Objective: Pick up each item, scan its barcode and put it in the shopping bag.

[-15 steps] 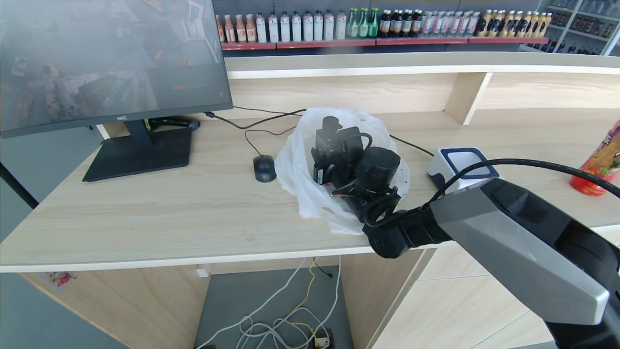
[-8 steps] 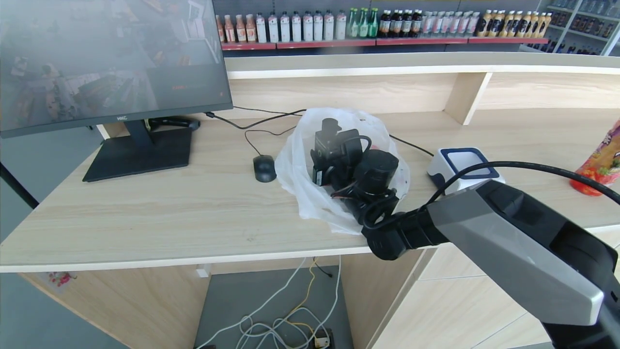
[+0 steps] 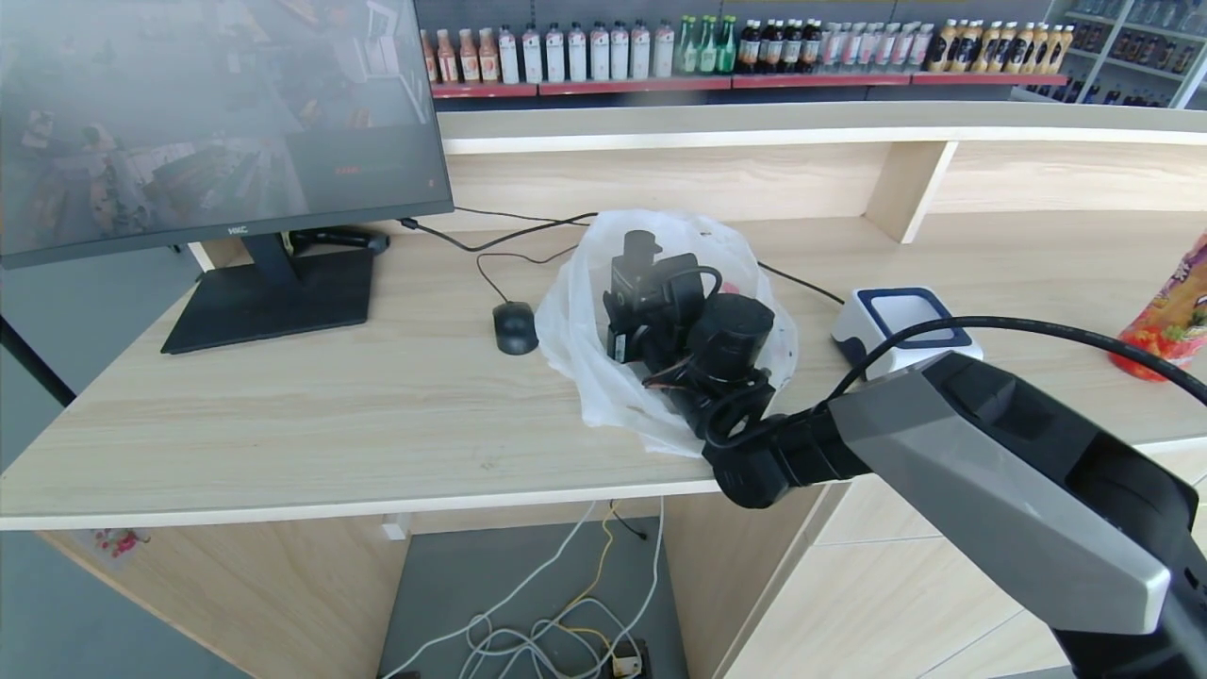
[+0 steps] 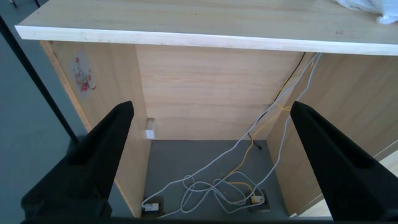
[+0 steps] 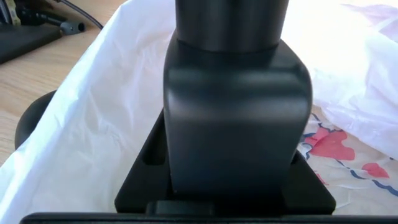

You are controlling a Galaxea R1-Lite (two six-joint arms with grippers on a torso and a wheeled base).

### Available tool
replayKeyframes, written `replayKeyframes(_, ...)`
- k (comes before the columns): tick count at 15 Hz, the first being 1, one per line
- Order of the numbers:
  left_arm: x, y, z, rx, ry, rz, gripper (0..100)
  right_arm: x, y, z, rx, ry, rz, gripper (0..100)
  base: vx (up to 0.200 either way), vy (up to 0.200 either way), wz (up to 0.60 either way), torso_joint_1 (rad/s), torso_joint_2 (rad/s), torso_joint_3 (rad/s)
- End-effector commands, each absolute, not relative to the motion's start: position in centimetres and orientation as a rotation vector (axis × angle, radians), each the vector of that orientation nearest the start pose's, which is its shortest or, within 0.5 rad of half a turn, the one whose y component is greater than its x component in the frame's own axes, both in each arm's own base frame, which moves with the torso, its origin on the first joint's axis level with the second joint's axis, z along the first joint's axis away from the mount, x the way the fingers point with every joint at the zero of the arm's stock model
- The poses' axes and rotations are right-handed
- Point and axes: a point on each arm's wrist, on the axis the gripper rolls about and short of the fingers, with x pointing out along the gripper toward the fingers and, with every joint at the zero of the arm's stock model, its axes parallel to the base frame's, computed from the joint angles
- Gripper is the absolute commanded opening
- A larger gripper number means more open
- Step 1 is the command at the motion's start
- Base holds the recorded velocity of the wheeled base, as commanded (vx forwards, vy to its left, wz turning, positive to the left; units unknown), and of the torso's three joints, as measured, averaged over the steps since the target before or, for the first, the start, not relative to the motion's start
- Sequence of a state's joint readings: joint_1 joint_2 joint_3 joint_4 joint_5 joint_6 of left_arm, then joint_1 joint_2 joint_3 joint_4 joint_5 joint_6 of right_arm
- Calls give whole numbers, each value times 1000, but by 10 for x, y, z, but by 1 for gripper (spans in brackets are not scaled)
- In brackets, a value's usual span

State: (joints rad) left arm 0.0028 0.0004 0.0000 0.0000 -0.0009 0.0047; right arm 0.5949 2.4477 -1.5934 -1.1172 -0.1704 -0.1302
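White plastic, crumpled and open at the top: that is the shopping bag (image 3: 585,358) in the middle of the desk (image 3: 330,424). The right gripper (image 3: 651,283) is sunk into its mouth, with the arm lying across the bag's near right side. It holds a black object between its fingers. Just beside the gripper, against the bag's inner wall, some red and blue print (image 5: 339,146) shows; whether that is an item or the bag's lettering, I can't say.

What the next move turns on, I'd judge, is the black object in the right gripper; the snack pouch (image 3: 1169,321), red-orange, stands well to the right of the bag. The scanner (image 3: 905,325) sits between the two. The pouch leans a little, with its long axis roughly upright. That puts it on the right arm's side, so the right arm is the nearer one. The left gripper (image 4: 211,109) hangs spread wide and empty below the desk edge, left of the bag and well apart from all of it.
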Motion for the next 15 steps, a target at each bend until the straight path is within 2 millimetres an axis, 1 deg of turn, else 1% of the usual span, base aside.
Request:
replayKeyframes(1, -23, 0, 75, 5, 0, 3, 100, 417, 278, 135, -30, -271, 406, 100, 0, 0, 0, 0, 0, 0)
replayKeyframes(4, -23, 0, 75, 5, 0, 2, 100, 417, 278, 138, -26, -281, 405, 100, 0, 0, 0, 0, 0, 0)
replayKeyframes(10, -23, 0, 75, 5, 0, 3, 100, 411, 277, 158, -8, -320, 404, 100, 0, 0, 0, 0, 0, 0)
replayKeyframes(12, -23, 0, 75, 5, 0, 3, 100, 405, 272, 177, 1, -354, 397, 100, 0, 0, 0, 0, 0, 0)
replayKeyframes(14, -23, 0, 75, 5, 0, 3, 100, 400, 269, 187, 7, -383, 395, 100, 0, 0, 0, 0, 0, 0)
replayKeyframes(15, -23, 0, 75, 5, 0, 2, 100, 394, 265, 196, 3, -394, 394, 100, 0, 0, 0, 0, 0, 0)
